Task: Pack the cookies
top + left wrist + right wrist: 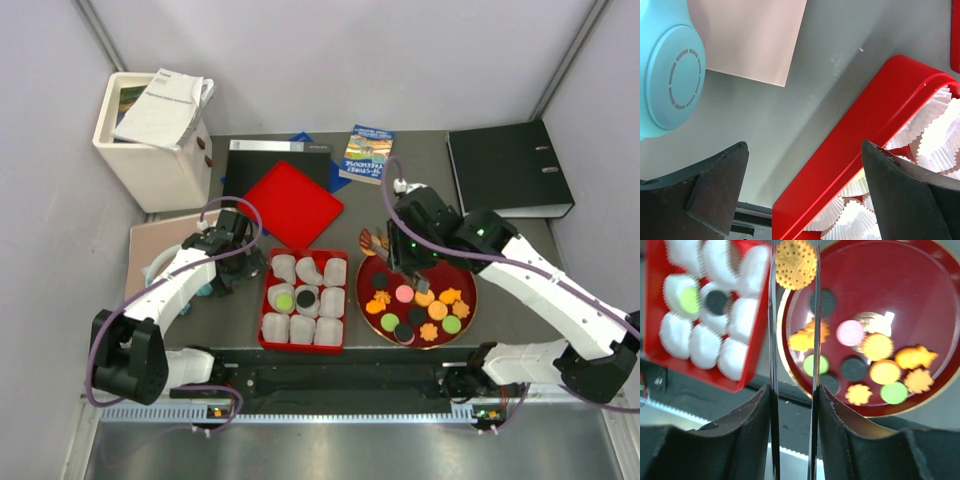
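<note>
My right gripper (793, 390) is shut on thin metal tongs (772, 340). The tongs' tips pinch a round orange cookie (796, 264), which hangs above the gap between the box and the plate. Other cookies, among them a pink one (850, 332), lie on the dark red plate (470, 290). The red box (264, 318) holds white paper liners; a green cookie (285, 301) and a black cookie (306, 298) sit in two of them. Over the table at the box's left wall (850, 150) my left gripper (804, 146) stands wide open with nothing between its fingers.
A red lid (293, 203) lies behind the box. A white bin with papers (155, 135) stands at the back left, a black binder (510, 168) at the back right, a book (366, 153) between them. A light blue round object (672, 75) and a pink sheet (755, 35) lie left of the box.
</note>
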